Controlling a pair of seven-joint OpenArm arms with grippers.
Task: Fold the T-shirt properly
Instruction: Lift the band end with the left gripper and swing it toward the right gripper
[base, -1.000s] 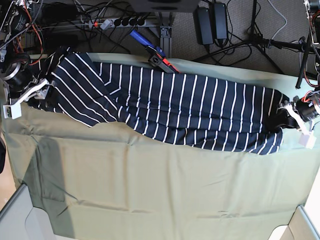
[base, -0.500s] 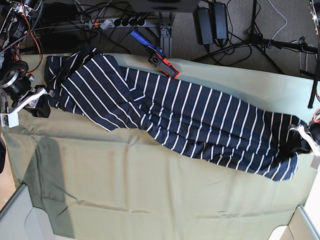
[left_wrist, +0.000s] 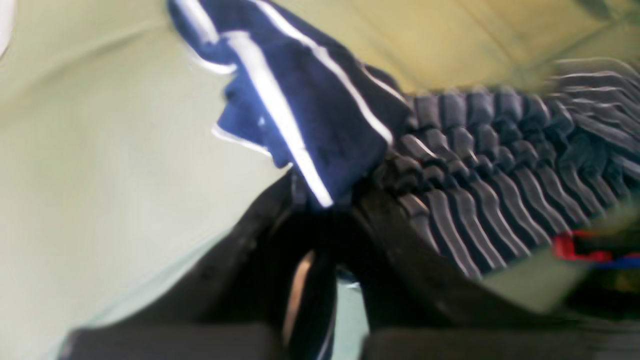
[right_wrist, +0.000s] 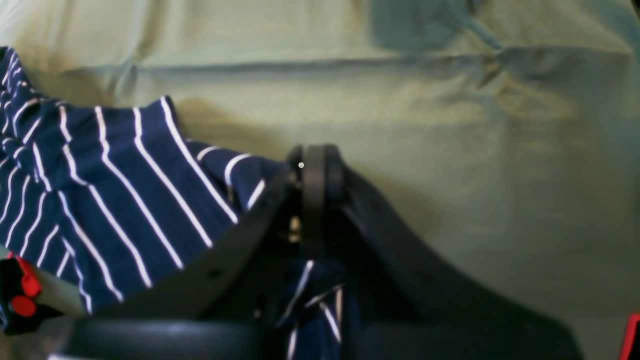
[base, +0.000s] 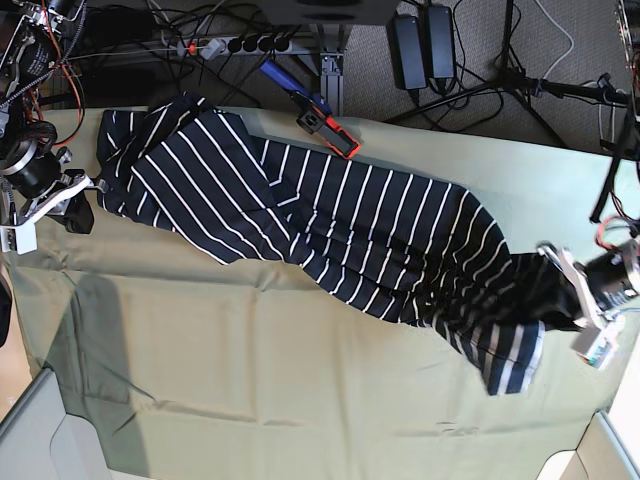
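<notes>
One shirt (base: 330, 235), two arms, one pale green cloth (base: 300, 390) covering the bench, one red-and-blue tool (base: 322, 120) at the cloth's far edge, touching or just beside the shirt's upper hem. Shirt is dark navy with thin white stripes, lying on the cloth except for its lower-right end, lifted by the left gripper; long axis runs diagonally in the base view, from upper left near the right arm down to lower right at the left arm. Upper-left end is wide with a folded flap, lower-right end is bunched and narrow. Left fingers (left_wrist: 320, 200) are clamped on a bunched corner of the shirt, fabric pinched between the dark pads and a fold sticking up past them. Right fingers (right_wrist: 315, 175) are closed tip to tip; striped fabric sits low between the finger bases and a shirt edge lies right against the left side, but can't tell whether they really grip it. Left wrist view is heavily blurred, stripes smeared, red blob at right edge hard to make out. In the base view the right fingers (base: 75, 210) sit at the shirt's left edge, the contact is too small to make out. Left fingers (base: 570, 300) are partly cut by fabric. Floor cables and power bricks behind, cropped at the top.
</notes>
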